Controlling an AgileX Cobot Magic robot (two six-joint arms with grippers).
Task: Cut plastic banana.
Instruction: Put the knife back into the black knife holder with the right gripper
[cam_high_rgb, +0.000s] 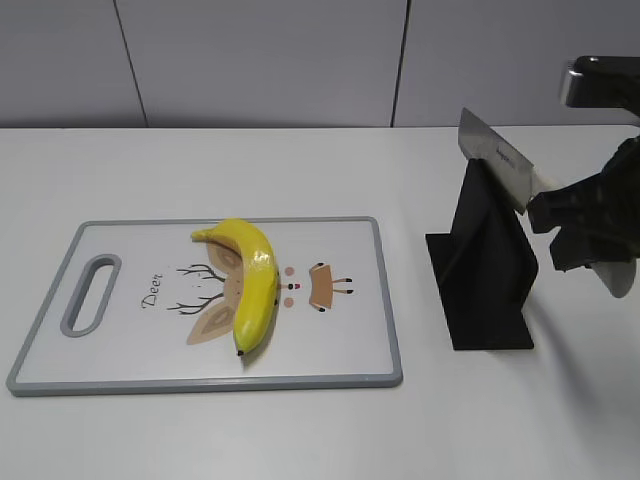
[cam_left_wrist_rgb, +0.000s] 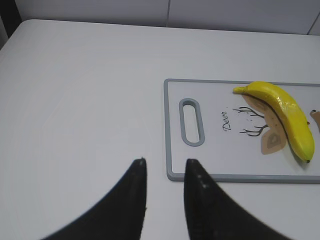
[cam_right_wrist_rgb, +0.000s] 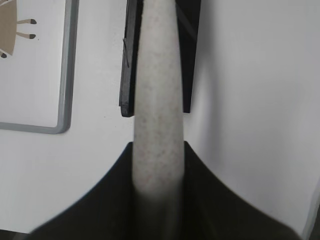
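Observation:
The plastic banana (cam_high_rgb: 254, 280) lies curved on the white cutting board (cam_high_rgb: 120, 360), stem end at the back; it also shows in the left wrist view (cam_left_wrist_rgb: 287, 117). My right gripper (cam_high_rgb: 560, 215) is shut on the pale speckled handle (cam_right_wrist_rgb: 157, 100) of a knife whose steel blade (cam_high_rgb: 493, 160) sticks up-left above the black knife stand (cam_high_rgb: 485, 270). My left gripper (cam_left_wrist_rgb: 164, 162) is open and empty above the table, out to the left of the board (cam_left_wrist_rgb: 172, 150). It is not seen in the exterior view.
The board has a grey rim, a handle slot (cam_high_rgb: 90, 293) on its left and a deer drawing. The black stand (cam_right_wrist_rgb: 131, 60) sits right of the board on the white table. A grey wall runs behind.

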